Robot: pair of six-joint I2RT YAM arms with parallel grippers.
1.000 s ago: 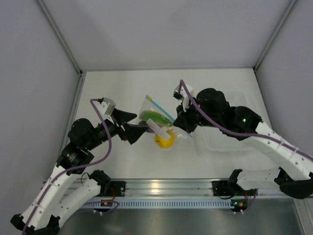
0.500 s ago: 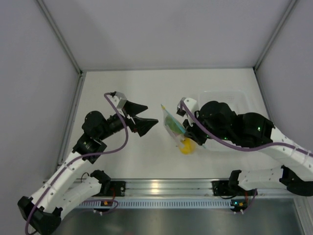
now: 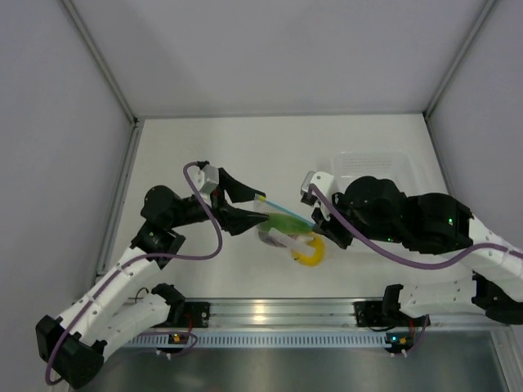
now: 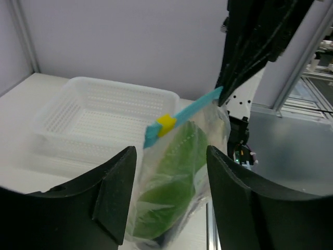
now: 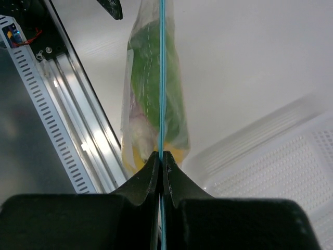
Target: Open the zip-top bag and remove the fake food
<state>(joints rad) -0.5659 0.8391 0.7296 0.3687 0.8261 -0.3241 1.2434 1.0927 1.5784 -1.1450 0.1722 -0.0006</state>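
- Top external: the zip-top bag (image 3: 282, 227) hangs between the two arms, just beside the white basket (image 3: 369, 157) on the left arm's side of it, over the worktop (image 3: 204, 151).
- The right gripper (image 3: 315, 222) has its jaws pinched onto the end of the teal zip strip (image 3: 286, 208) nearest the basket.
- The left gripper (image 3: 260, 207) is at the strip's end farthest from the basket, jaws spread wide.
- The fake food (image 3: 310, 253) shows through the plastic, with a yellow fruit lowest and a green piece above it.
- Left wrist: the left jaws stand wide apart with the bag in the gap between them. No contact with either jaw can be made out.
- The strip slants upward to the right gripper, which clamps its upper end. A yellow slider (image 4: 166, 123) sits near the strip's lower end.
- The basket lies on the worktop behind the bag. The green piece fills most of the bag.
- Right wrist: the right jaws are closed tight on the strip, seen edge-on as a thin teal line.
- The bag hangs from the strip with green, white and yellow pieces inside, and the basket is in the lower right corner.
- One left finger tip shows at the top edge, on the far side of the bag from the basket.
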